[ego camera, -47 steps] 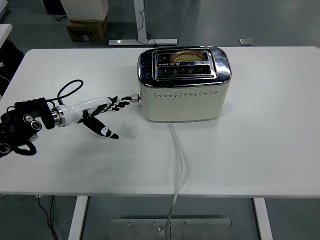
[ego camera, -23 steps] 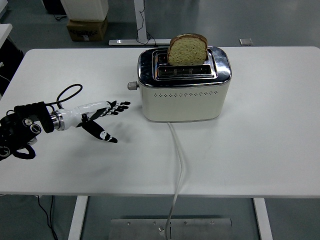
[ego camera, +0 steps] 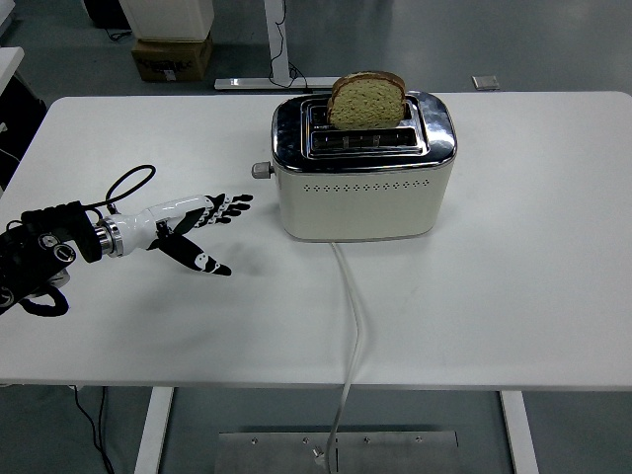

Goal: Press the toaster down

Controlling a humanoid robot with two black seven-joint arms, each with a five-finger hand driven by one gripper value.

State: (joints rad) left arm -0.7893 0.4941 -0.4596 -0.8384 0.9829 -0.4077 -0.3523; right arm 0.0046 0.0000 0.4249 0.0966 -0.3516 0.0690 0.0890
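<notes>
A cream toaster (ego camera: 363,190) with a chrome top stands at the back middle of the white table (ego camera: 513,296). A slice of brown bread (ego camera: 367,100) sticks up high out of its rear slot. The lever knob (ego camera: 261,170) on the toaster's left end sits in its upper position. My left hand (ego camera: 202,229) lies low over the table to the left of the toaster, fingers spread and pointing at it, thumb angled down. A gap separates the fingertips from the knob. Nothing is in the hand.
The toaster's white cord (ego camera: 350,326) runs from its front down over the table's near edge. A black cable (ego camera: 126,185) loops above my left forearm. Beyond the table stand a cardboard box (ego camera: 171,54) and a desk leg (ego camera: 279,59).
The lever was down with my fingertips at it and the bread sunk in the slot; the lever has risen, the bread popped up, and my left hand drew back left.
</notes>
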